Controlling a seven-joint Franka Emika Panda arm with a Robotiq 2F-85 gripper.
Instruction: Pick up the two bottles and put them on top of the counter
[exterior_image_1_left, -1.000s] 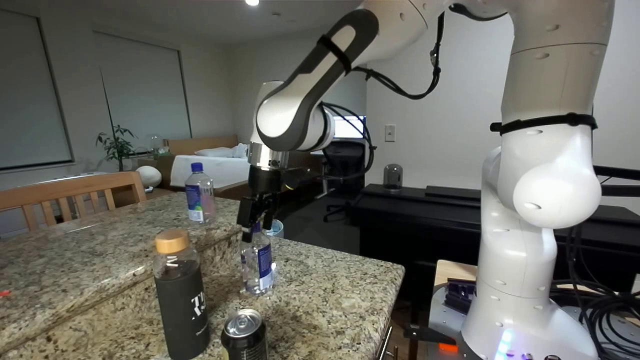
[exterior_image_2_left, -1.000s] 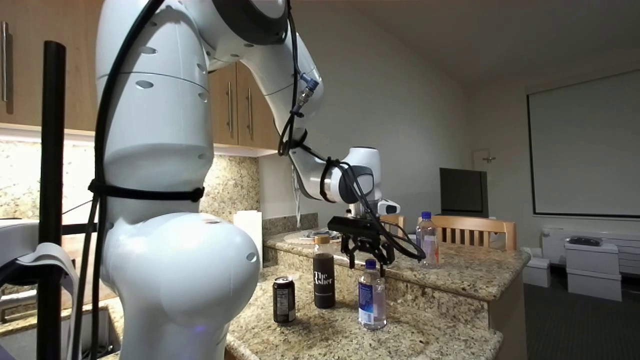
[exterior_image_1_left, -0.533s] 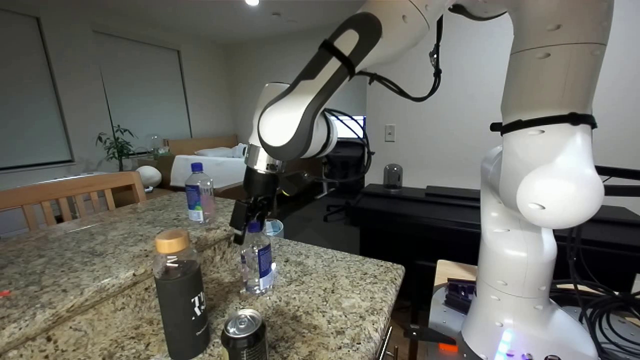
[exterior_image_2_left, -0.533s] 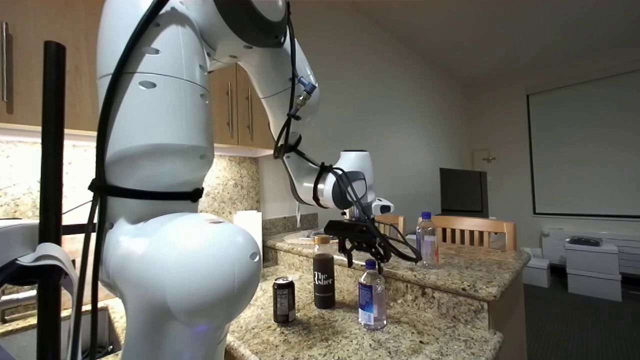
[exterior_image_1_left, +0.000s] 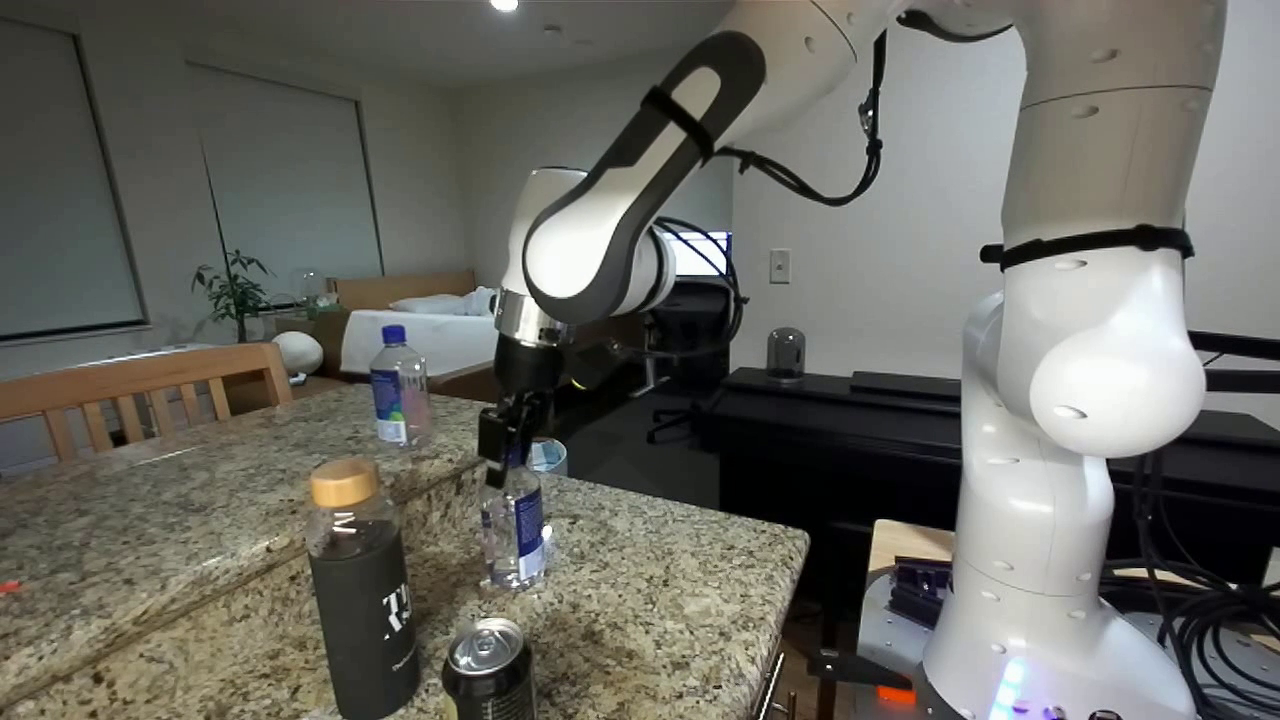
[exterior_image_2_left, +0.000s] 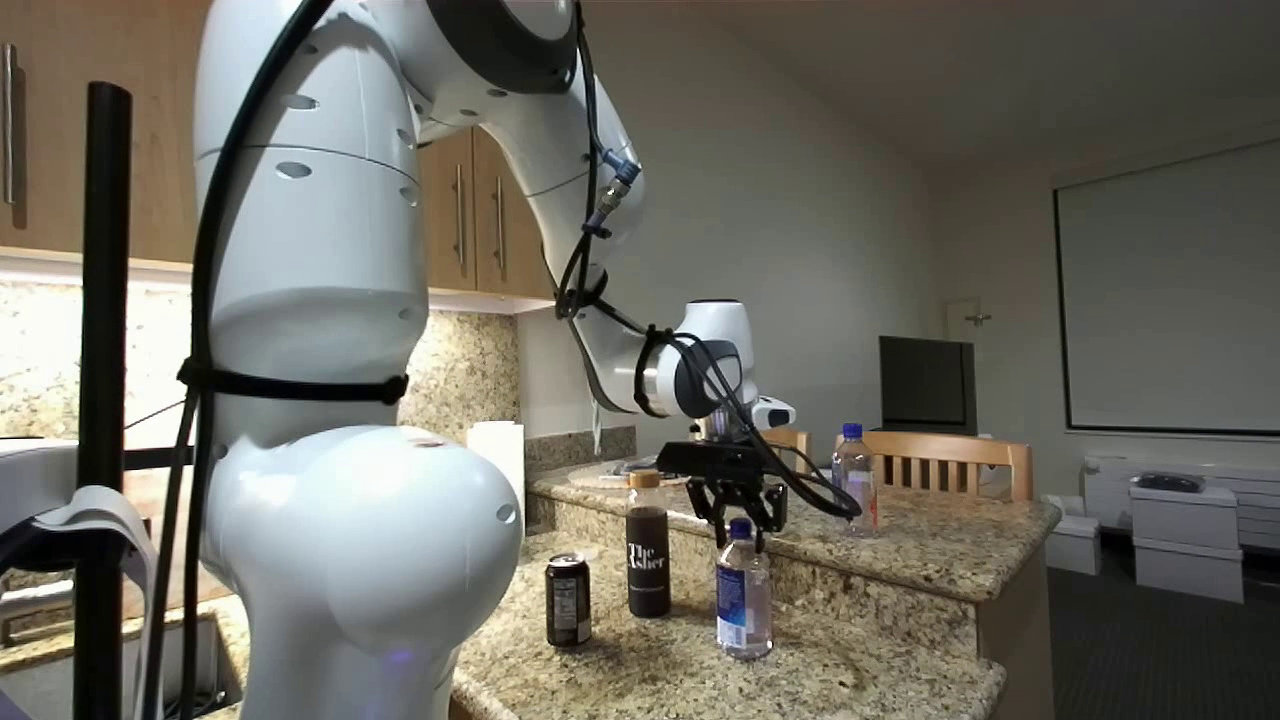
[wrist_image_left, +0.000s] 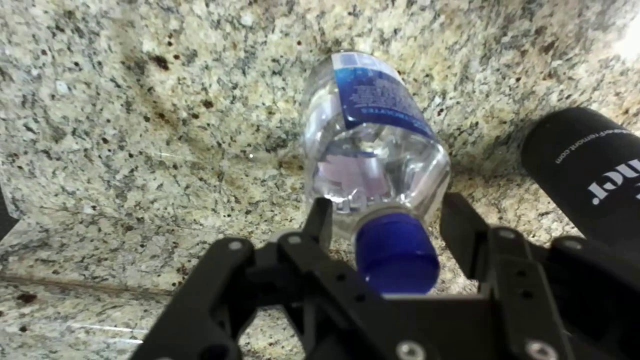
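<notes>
Beyond the gripper (wrist_image_left: 389, 215) and off to its left, in an exterior view, the background holds a bed (exterior_image_1_left: 415, 340) and a wooden chair (exterior_image_1_left: 150, 385). Beneath the gripper spreads a speckled granite counter (exterior_image_1_left: 660, 600) in two levels. The gripper points down over the lower level (exterior_image_2_left: 640, 670), its fingers (wrist_image_left: 319, 222) part-way spread, one on each side of the blue cap (wrist_image_left: 396, 255) of the near bottle (wrist_image_left: 370, 145). In the wrist view gaps show between cap and fingers, so the gripper has hold of nothing. That bottle stands upright on the lower level, just below the gripper. The far bottle (exterior_image_2_left: 858, 470), much alike, stands upright on the upper level (exterior_image_2_left: 940, 530), well apart from the gripper, behind it and to its right in an exterior view. In that same view, a black flask (exterior_image_2_left: 648, 560) stands on the lower level to the left of the gripper, and farther left a dark can (exterior_image_2_left: 568, 600).
</notes>
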